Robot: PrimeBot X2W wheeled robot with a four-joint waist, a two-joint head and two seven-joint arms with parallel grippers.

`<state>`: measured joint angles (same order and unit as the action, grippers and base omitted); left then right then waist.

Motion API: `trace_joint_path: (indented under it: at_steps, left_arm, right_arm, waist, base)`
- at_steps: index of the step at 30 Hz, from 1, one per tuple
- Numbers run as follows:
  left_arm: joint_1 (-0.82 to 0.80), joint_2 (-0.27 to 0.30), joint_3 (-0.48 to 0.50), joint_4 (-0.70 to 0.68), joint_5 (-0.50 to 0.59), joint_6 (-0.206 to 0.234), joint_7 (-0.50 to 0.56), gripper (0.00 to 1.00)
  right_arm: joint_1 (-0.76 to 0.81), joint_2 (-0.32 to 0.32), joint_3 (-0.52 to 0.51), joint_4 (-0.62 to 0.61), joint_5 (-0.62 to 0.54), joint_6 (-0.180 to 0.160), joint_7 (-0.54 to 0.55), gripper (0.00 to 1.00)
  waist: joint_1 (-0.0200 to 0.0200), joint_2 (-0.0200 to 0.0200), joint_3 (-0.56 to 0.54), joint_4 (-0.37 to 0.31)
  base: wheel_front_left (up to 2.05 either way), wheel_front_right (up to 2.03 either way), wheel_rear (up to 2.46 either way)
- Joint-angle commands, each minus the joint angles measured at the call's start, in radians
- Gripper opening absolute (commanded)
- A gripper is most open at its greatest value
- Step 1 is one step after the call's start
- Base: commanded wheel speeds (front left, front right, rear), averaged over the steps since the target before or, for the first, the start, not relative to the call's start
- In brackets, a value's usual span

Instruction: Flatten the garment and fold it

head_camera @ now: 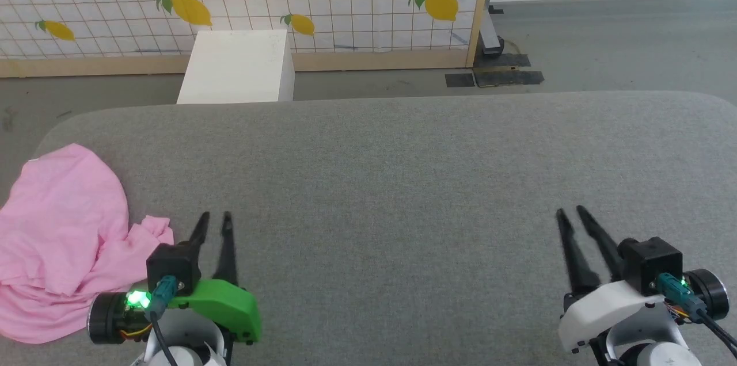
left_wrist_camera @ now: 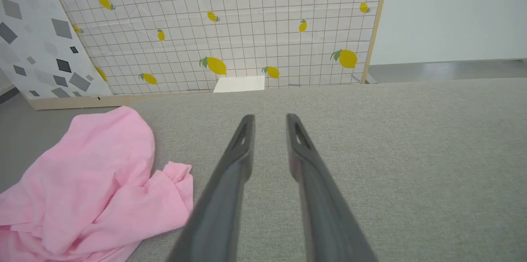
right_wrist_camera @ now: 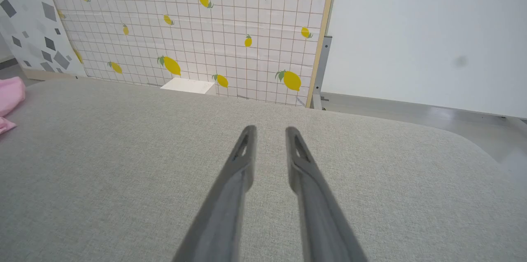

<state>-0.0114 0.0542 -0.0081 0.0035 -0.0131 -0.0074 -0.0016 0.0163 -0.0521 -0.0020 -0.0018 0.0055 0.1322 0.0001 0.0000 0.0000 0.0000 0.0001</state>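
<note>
Your left gripper (head_camera: 214,216) has its fingers a little apart, holding nothing. Your right gripper (head_camera: 570,212) is likewise narrowly parted and empty. Both sit over the grey padded table (head_camera: 403,170). The garment (head_camera: 63,239) lies crumpled at the table's left edge, just beside your left gripper and well apart from the right.

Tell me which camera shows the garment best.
Head view: nearly the whole crumpled garment shows there. Left wrist view is closer but crops its lower part; right wrist view catches a pink sliver at its left edge.
</note>
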Motion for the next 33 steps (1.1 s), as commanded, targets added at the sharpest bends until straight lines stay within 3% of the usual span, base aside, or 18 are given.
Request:
trace_joint_path:
  at_steps: [1,14,33]
  left_arm:
    - [-0.003,0.000,-0.004,0.003,-0.004,0.004,-0.006,1.00]
    - [-0.003,0.006,-0.015,0.013,-0.026,0.025,-0.034,1.00]
    - [0.027,0.030,-0.028,0.000,-0.060,0.065,-0.068,1.00]
  right_arm:
    - [-0.001,0.000,-0.001,0.001,0.007,0.000,-0.005,1.00]
    - [0.002,0.000,0.001,0.006,0.024,0.000,-0.021,1.00]
    - [0.003,0.001,0.032,0.018,0.050,0.000,-0.047,1.00]
  waist:
    - [0.0000,0.0000,0.000,0.001]
    - [0.0000,0.0000,-0.003,0.043]
    - [0.0000,0.0000,-0.013,0.178]
  base:
    - [0.00,0.00,0.00]
    - [0.00,0.00,0.00]
    - [0.00,0.00,0.00]
